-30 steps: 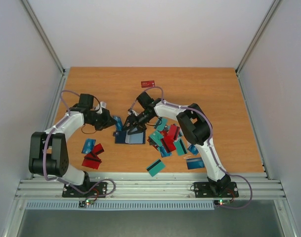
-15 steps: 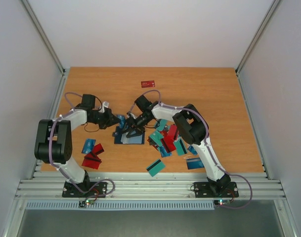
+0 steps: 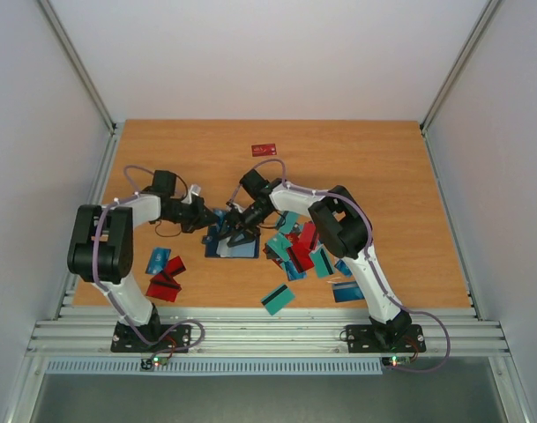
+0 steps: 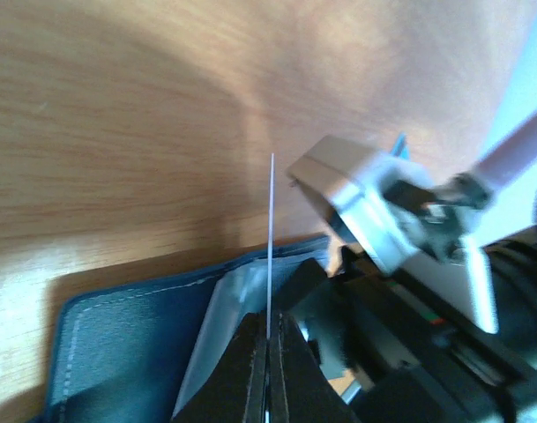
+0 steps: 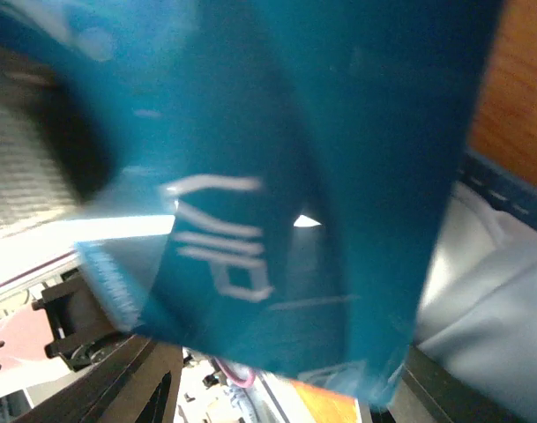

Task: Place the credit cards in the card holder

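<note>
Credit card [image 4: 271, 220] clamped edge-on in left pincer [image 4: 268, 339].

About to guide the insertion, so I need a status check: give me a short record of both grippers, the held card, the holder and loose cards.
left gripper: shut on a card
card: edge-on to left wrist camera, over the holder
card holder: lying open
right gripper: at the holder, jaws apart, grip unclear
loose cards: left and right of holder; one red card far back

White lettering "VIP" on teal card [image 5: 321, 132], right wrist view, running sideways. Lone red card [image 3: 264, 150] at 12 o'clock on the desk [image 3: 383, 176]: print too small to read.
</note>
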Action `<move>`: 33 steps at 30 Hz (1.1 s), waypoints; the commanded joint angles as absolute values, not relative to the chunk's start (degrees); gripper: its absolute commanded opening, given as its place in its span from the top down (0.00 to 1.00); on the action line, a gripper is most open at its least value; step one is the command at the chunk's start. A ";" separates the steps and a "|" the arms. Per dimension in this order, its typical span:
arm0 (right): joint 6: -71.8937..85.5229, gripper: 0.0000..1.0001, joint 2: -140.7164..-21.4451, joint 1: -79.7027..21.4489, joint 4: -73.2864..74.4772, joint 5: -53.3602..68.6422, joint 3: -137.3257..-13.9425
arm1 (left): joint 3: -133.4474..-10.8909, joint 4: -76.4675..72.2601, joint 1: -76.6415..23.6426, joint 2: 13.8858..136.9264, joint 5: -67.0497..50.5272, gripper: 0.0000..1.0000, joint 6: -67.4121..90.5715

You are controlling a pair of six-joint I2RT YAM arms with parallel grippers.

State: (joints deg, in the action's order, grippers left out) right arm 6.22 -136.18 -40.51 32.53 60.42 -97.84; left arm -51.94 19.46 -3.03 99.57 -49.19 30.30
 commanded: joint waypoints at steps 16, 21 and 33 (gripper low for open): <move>-4.39 0.44 -125.82 -37.96 47.93 55.93 -94.55 | -48.44 27.65 -5.97 96.34 -39.64 1.00 25.16; 2.42 0.43 -119.57 -36.63 40.85 54.03 -86.32 | -47.33 25.19 -6.15 95.04 -41.85 1.00 25.53; 4.40 0.44 -123.92 -35.07 38.60 46.34 -82.84 | -47.62 28.71 -7.09 90.78 -46.64 1.00 25.16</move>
State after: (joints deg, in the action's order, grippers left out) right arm 3.66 -121.78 -35.59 39.92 48.80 -82.76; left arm -47.66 26.37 -6.70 92.55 -43.75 26.50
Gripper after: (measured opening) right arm 0.562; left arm 0.021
